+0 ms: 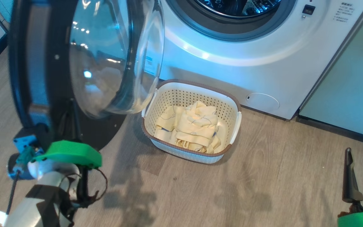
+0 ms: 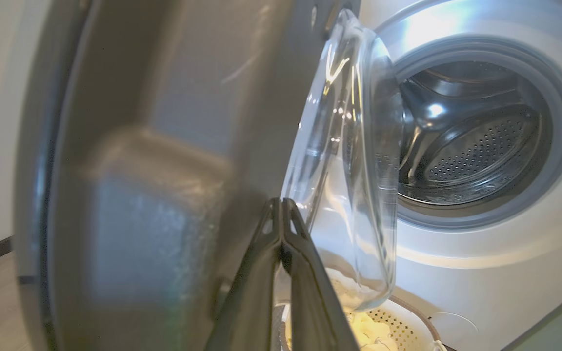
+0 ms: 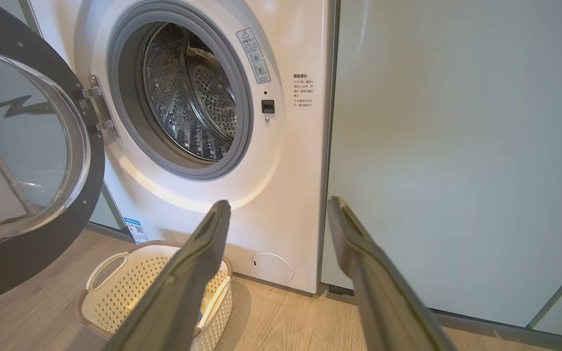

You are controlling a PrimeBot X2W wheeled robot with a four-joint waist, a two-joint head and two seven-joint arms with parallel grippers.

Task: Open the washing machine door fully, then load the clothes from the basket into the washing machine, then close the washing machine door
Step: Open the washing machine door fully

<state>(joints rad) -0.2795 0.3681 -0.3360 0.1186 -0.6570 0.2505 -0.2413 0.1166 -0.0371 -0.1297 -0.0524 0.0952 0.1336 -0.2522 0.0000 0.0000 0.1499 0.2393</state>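
Head view: the washing machine door (image 1: 106,56) stands open at left; clothes (image 1: 191,126) lie in the basket (image 1: 187,94) before the washing machine (image 1: 219,72), none loaded. Left wrist: my left claw (image 2: 281,204), pressed together, sits beside the door. Right wrist: my right claw (image 3: 278,201) is spread, empty.

- The washing machine door (image 1: 106,63) is pictured swung out, its grey inner face and glass bowl (image 2: 354,170) blocking the space directly ahead of the closed left gripper (image 2: 281,202).
- The drum mouth (image 3: 183,92) is shown unobstructed, up and to the left of the wide-spread right gripper (image 3: 279,202).
- Straight beyond those jaws, passage is barred by the washing machine (image 3: 291,195) front and a pale cabinet panel (image 3: 456,146).
- The open-topped basket (image 1: 232,107) is seen low and left of them, partly overhung by the bowl; bare floor (image 1: 279,176) is seen around the right jaws.
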